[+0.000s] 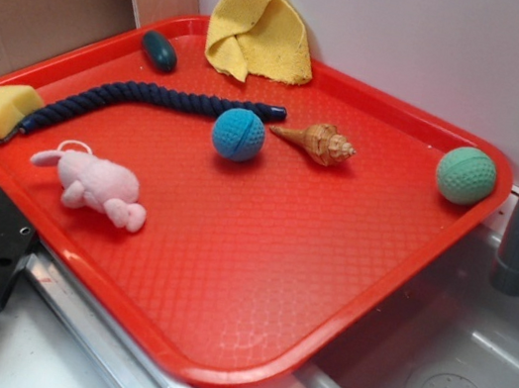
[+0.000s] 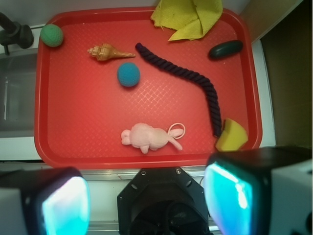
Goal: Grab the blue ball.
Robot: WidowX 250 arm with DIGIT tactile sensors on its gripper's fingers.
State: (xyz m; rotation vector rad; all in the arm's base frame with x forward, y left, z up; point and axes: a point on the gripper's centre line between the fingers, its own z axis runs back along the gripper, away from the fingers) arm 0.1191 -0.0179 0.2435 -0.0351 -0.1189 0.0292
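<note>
Centrally, the blue ball [image 2: 128, 74] rested on the red tray [image 2: 73, 127], between the conch shell [image 2: 110, 52] and navy rope [image 2: 188, 81]. The gripper [image 2: 146, 198] hung wide apart off the tray's edge, empty.

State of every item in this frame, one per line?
blue ball: loose on tray, ungrasped
green ball: in tray corner
yellow cloth: crumpled
rope: lying curved
seashell: on its side
pink plush: lying down
gripper: open, away from the ball
</note>
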